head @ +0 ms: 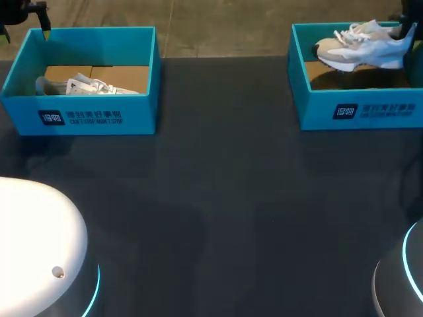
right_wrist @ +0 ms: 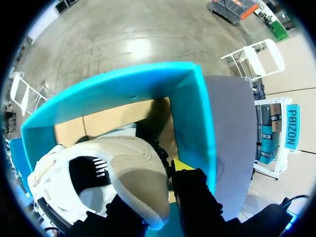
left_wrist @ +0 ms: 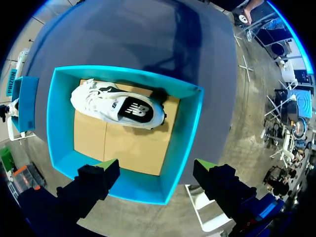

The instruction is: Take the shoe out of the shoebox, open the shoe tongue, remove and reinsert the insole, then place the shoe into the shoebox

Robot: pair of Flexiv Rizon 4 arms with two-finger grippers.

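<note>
The right pincer [right_wrist: 160, 197] is clamped on the heel of the shoe [head: 360, 47], one yellow-tipped finger showing against the heel and the other tucked behind it, and the shoe hangs at about rim height over the right box [head: 360, 109], sole down. Its long axis runs across the worktop [head: 218, 198], in line with the box's front wall. The toe points toward the middle of the worktop and dips a little below the heel. To my eye the lift-out is half done, and the thing to mind is that drooping toe. I'd go straight up until the whole sole is above the rim, then carry it forward over the front wall, not dragging it sideways. Held only by the heel it may swing, so slow is better. Setting it flat on the open worktop with the toe toward the other arm would leave the tongue easy to reach. The left pincer [left_wrist: 155, 167] hangs wide open, holding nothing, above the far wall of the left box [left_wrist: 185, 128], where a second shoe [left_wrist: 118, 106] sits sole down.
</note>
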